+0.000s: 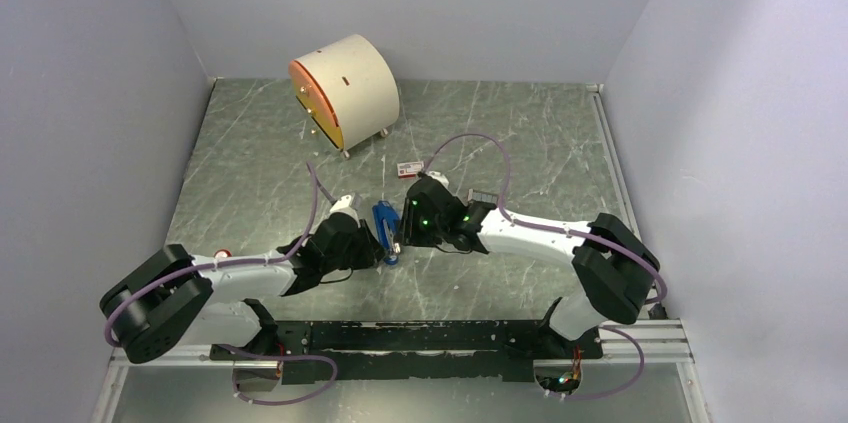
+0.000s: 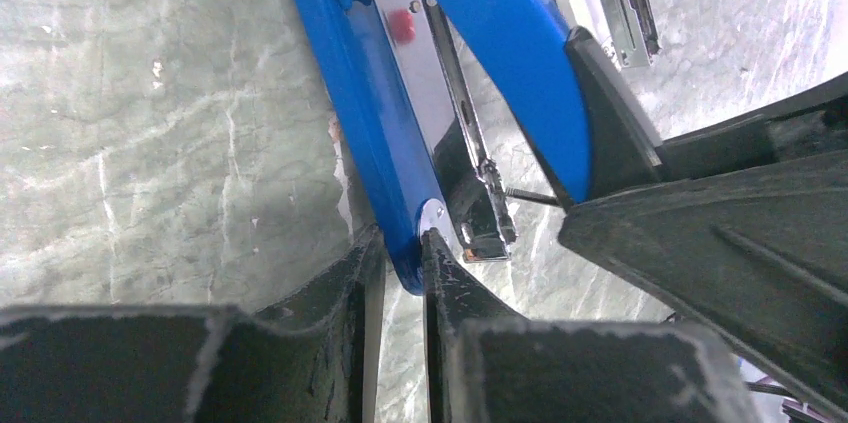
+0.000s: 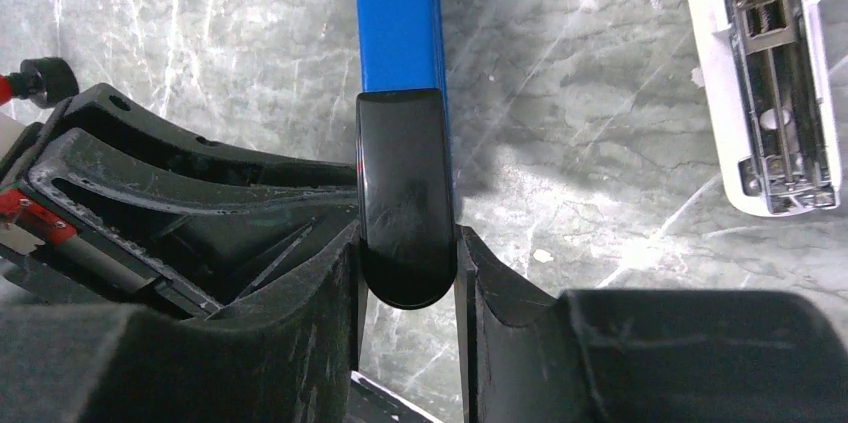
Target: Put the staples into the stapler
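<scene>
Left hand [image 2: 400, 278] pinching stapler [image 2: 365, 103] blue base tip; right hand [image 3: 408, 273] pinching its black cap.

- Bright blue over the stapler [image 2: 350, 93], glossy black at its end cap, mirror silver along the inner channel, with one small red spot.
- Grey-green marbling with white veins across the table [image 1: 250, 173].
- Cream on the drum [image 1: 355, 83], orange on its flat face.
- Red and white on the small box [image 1: 409, 169].
- White with bare silver metal on the second stapler [image 3: 770, 73].
- Scuffed matt black on the left gripper [image 2: 400, 273] and right gripper [image 3: 408, 263].
- White and black on the arms [image 1: 245, 278], mauve on the cables [image 1: 480, 139].
</scene>
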